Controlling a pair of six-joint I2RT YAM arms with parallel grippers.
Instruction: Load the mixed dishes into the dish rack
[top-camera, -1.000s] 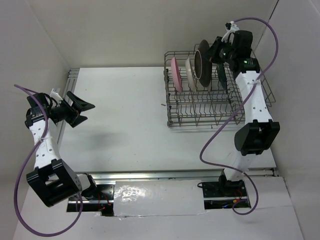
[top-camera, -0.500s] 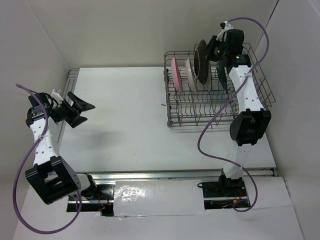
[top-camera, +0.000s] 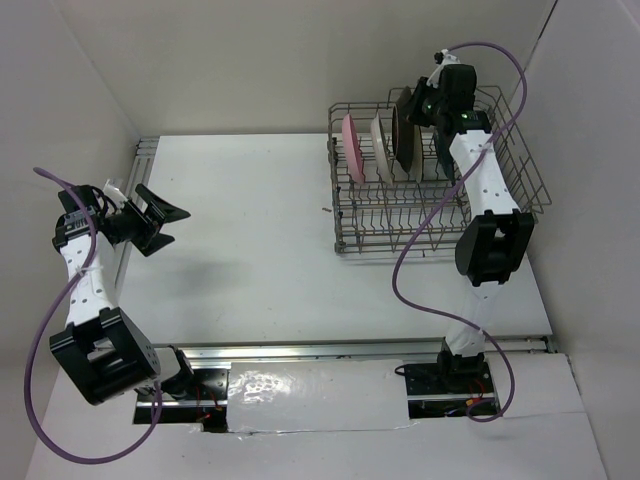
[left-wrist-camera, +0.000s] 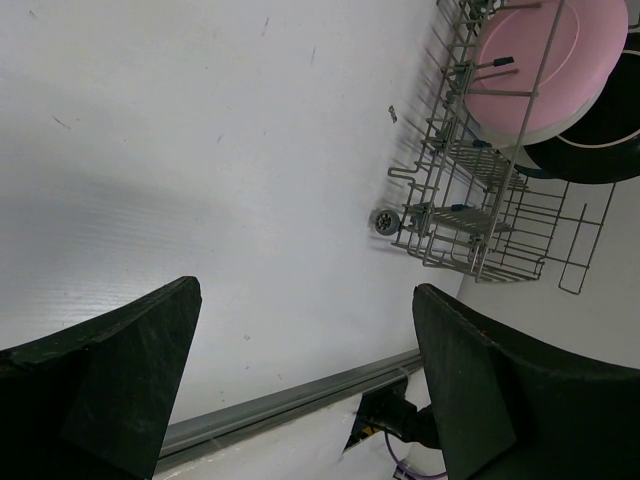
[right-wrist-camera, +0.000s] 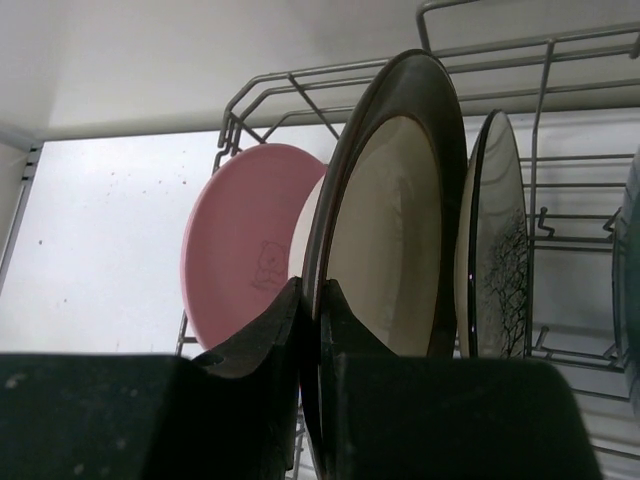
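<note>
Right fingers (right-wrist-camera: 310, 300) clamped on brown-rimmed plate (right-wrist-camera: 390, 230) rim, upright, edge-on, just beside grey plate (right-wrist-camera: 500, 260) in rack (top-camera: 345, 215); left fingers (left-wrist-camera: 305, 290) spread apart, well off over bench (top-camera: 250, 250).

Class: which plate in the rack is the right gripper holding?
The brown-rimmed cream plate: only its rim is pinched by the right gripper; the pink plate and branch-drawn plate stand free.

- The white worktop (top-camera: 250, 230) is matte, marked with faint scuffs and specks.
- A grey wire dish rack (top-camera: 395, 232) stands on its far right part, a small corner wheel (left-wrist-camera: 381, 220) touching the surface.
- A tiny dark scrap (top-camera: 327, 210) lies just left of the rack.
</note>
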